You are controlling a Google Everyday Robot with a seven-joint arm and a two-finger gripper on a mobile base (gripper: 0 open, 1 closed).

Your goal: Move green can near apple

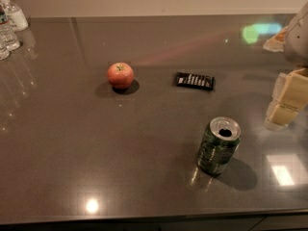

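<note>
The green can [218, 146] stands upright on the dark grey table [144, 143], front right of centre, its silver top and pull-tab hole facing up. The apple [120, 75], red-orange with a short stem, sits left of centre and farther back, well apart from the can. My gripper [285, 104], with pale yellow parts, hangs at the right edge of the view, to the right of the can and a little behind it, not touching it and holding nothing that I can see.
A flat black rectangular object [194, 81] lies between the apple and the gripper, behind the can. Clear bottles [9, 23] stand at the back left corner. The table's front edge [144, 220] runs along the bottom.
</note>
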